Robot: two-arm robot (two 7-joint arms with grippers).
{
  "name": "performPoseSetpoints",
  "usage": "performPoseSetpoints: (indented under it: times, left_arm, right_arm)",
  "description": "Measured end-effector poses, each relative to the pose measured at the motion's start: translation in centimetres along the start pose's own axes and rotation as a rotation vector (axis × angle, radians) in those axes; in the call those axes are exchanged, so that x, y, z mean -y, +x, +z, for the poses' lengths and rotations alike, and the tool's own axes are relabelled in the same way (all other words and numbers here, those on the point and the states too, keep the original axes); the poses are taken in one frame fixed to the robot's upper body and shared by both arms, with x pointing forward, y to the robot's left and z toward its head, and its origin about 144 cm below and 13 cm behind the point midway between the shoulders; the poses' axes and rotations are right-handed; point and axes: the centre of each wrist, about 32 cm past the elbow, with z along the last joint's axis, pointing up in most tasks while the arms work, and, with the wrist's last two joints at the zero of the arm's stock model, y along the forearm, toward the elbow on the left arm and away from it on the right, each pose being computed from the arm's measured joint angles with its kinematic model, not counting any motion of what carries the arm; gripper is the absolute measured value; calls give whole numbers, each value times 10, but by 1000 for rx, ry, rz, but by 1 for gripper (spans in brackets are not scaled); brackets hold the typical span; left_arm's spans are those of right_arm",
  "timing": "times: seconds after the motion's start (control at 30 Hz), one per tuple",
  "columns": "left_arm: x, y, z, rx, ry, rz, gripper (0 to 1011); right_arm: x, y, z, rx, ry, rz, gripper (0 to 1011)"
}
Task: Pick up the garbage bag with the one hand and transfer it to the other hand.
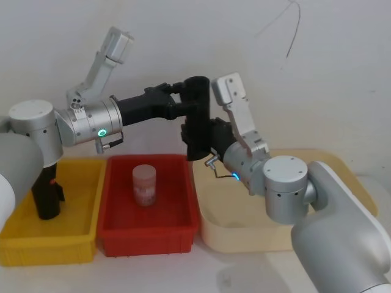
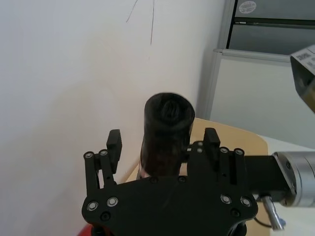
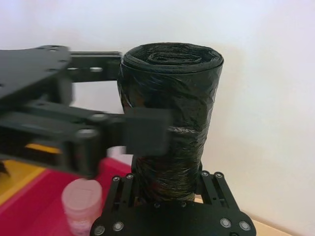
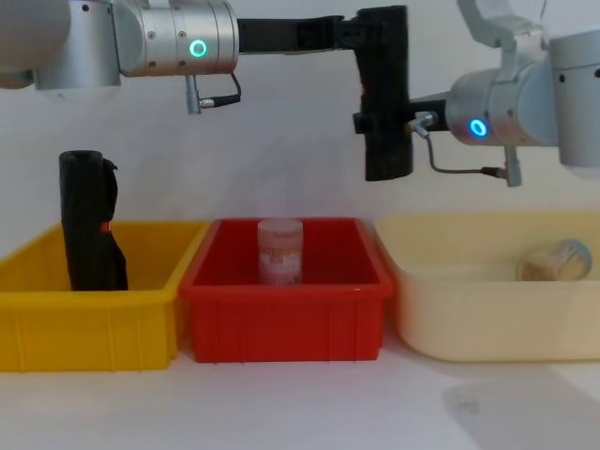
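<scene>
The left gripper (image 1: pixel 183 105) reaches in level from the left at the upper part of the bag (image 1: pixel 197 116). In the left wrist view its fingers (image 2: pixel 114 144) stand on either side of the bag (image 2: pixel 166 132); the finger on the side nearer the right arm lies against the roll, while the other shows a gap beside it, so the jaws are spread and not clamping. The right gripper (image 1: pixel 211 141) comes in from the right at the lower part of the bag. In the right wrist view the bag (image 3: pixel 170 118) rises out of the right gripper (image 3: pixel 170 183), whose fingers close against its base on both sides, pinching it.

The bag hangs upright in the air, above the boundary between the red bin (image 4: pixel 286 323) and the cream tray (image 4: pixel 441 328), well clear of both rims. The wall behind is close; the space below the bag down to the bins is free.

Count: two grippers, one held bag, three containers in a row. The yellow bin (image 4: pixel 84 323) on the left holds one second black roll (image 4: pixel 89 225), upright, with a small red mark. The red bin in the middle holds one small jar (image 4: pixel 280 250), upright. The cream tray on the right holds one round object (image 4: pixel 553 261) lying on its side.
</scene>
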Motion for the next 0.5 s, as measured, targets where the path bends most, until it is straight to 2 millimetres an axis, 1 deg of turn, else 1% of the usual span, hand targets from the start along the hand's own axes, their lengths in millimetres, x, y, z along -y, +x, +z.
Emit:
performPoseSetpoints:
  times: [0.07, 0.3, 0.47, 0.5]
  left_arm:
    - [0, 0, 0, 0, 0, 0, 1000]
    - [0, 0, 0, 0, 0, 0, 1000]
    - [0, 0, 0, 0, 0, 0, 1000]
    - [0, 0, 0, 0, 0, 0, 1000]
  right_arm:
    - [1, 3, 0, -3, -2, -19, 563]
    - [8, 17, -3, -18, -14, -96, 563]
    - [15, 28, -7, -31, -30, -154, 563]
    - [19, 33, -9, -36, -37, -177, 563]
